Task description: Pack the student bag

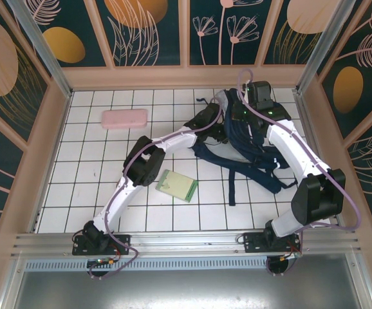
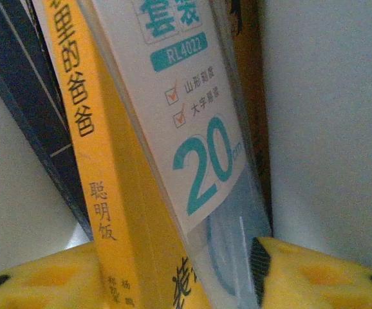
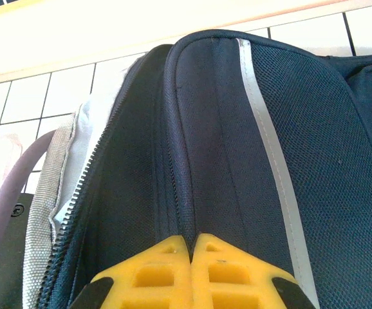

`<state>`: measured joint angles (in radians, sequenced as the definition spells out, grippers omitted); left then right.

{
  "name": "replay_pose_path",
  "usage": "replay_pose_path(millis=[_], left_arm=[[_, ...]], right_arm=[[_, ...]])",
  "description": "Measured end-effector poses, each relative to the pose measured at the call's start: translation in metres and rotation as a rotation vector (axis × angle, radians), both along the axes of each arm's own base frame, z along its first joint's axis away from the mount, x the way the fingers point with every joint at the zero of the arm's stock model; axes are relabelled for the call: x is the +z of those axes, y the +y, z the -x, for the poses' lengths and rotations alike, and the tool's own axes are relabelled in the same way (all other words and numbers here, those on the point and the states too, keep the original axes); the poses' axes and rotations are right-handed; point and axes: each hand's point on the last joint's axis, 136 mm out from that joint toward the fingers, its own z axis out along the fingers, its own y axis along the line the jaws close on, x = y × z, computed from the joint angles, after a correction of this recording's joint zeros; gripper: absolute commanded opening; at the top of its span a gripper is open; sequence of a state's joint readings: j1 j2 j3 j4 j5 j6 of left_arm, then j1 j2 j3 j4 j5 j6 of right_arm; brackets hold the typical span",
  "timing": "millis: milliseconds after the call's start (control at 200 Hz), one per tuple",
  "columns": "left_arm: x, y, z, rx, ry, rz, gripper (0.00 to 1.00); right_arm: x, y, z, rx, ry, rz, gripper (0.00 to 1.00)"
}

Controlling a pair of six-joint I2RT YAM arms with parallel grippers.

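Holds the student bag (image 1: pixel 237 149) up near the far right corner of the table (image 1: pixel 83 193). Does so with the right gripper (image 3: pixel 191 248), jaws fully together on a thin ridge of navy fabric just beside the zipper (image 3: pixel 76 206).

Reaches into the bag's mouth with the left gripper (image 2: pixel 179 261), fingers apart on either side of a yellow book (image 2: pixel 118 193) and a clear ruler packet (image 2: pixel 192 129), with white lining (image 2: pixel 327 129) close alongside. Impossible to tell whether clamping those two or merely straddling them.

Probably the weakest point: that narrow pinch. Could slip off the smooth fold under the bag's own weight, dropping the flap onto the left wrist and closing the mouth.

Could also drag the book or packet back out on withdrawal, should a pad catch the slick plastic or the spine. Looks likely if pulled out with the fingers too close together.

May snag on the zipper teeth when backing out at an angle, tugging the whole bag toward the table's middle.

Leaves a pink pencil case (image 1: pixel 125 118) toward the far left corner and a green notebook (image 1: pixel 178 185) mid-table, nearer the near edge, apparently not yet packed. Would make both harder to load with a collapsed opening.
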<state>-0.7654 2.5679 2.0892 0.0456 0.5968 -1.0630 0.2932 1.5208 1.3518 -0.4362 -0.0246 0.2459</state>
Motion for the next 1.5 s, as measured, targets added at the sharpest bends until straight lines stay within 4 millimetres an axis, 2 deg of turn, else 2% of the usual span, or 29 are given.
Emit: replay_pose_path(millis=[125, 255, 380, 545, 640, 730, 921, 1061, 1126, 1216, 1371, 1451, 1501], left_arm=[[-0.005, 0.005, 0.0, 0.01, -0.016, -0.037, 0.72], [-0.006, 0.026, 0.005, 0.036, -0.026, -0.098, 0.74], [0.003, 0.058, 0.008, 0.081, -0.036, -0.155, 0.75], [0.025, 0.114, 0.003, 0.177, -0.066, -0.218, 0.74], [0.035, 0.149, 0.003, 0.231, -0.09, -0.259, 0.73], [0.037, 0.178, 0.01, 0.267, -0.105, -0.313, 0.7], [0.027, 0.219, 0.033, 0.292, -0.122, -0.422, 0.6], [0.008, 0.243, 0.055, 0.293, -0.099, -0.494, 0.57], [-0.001, 0.253, 0.065, 0.294, -0.081, -0.524, 0.57], [-0.011, 0.265, 0.078, 0.295, -0.06, -0.558, 0.57], [-0.019, 0.278, 0.095, 0.294, -0.045, -0.58, 0.57], [-0.026, 0.285, 0.104, 0.287, -0.033, -0.595, 0.56], [-0.034, 0.29, 0.112, 0.281, -0.017, -0.611, 0.56]], right_arm=[[0.0, 0.0, 0.0, 0.0, 0.0, 0.001, 0.0], [-0.003, -0.001, 0.0, -0.002, 0.003, 0.004, 0.0], [-0.013, 0.0, 0.001, 0.001, 0.011, 0.003, 0.0], [-0.017, 0.002, 0.001, 0.007, 0.01, -0.001, 0.0], [-0.016, 0.003, 0.001, 0.01, 0.009, -0.01, 0.12], [-0.017, 0.005, 0.002, 0.013, 0.013, -0.022, 0.15], [-0.021, 0.022, 0.009, 0.045, 0.023, -0.021, 0.31], [-0.03, 0.052, 0.027, 0.11, 0.037, 0.008, 0.39], [-0.036, 0.064, 0.039, 0.136, 0.045, 0.035, 0.46], [-0.038, 0.074, 0.055, 0.167, 0.05, 0.056, 0.46], [-0.031, 0.076, 0.075, 0.196, 0.038, 0.037, 0.45], [-0.039, 0.085, 0.095, 0.241, 0.055, 0.026, 0.43], [-0.051, 0.095, 0.112, 0.283, 0.084, 0.016, 0.42]])
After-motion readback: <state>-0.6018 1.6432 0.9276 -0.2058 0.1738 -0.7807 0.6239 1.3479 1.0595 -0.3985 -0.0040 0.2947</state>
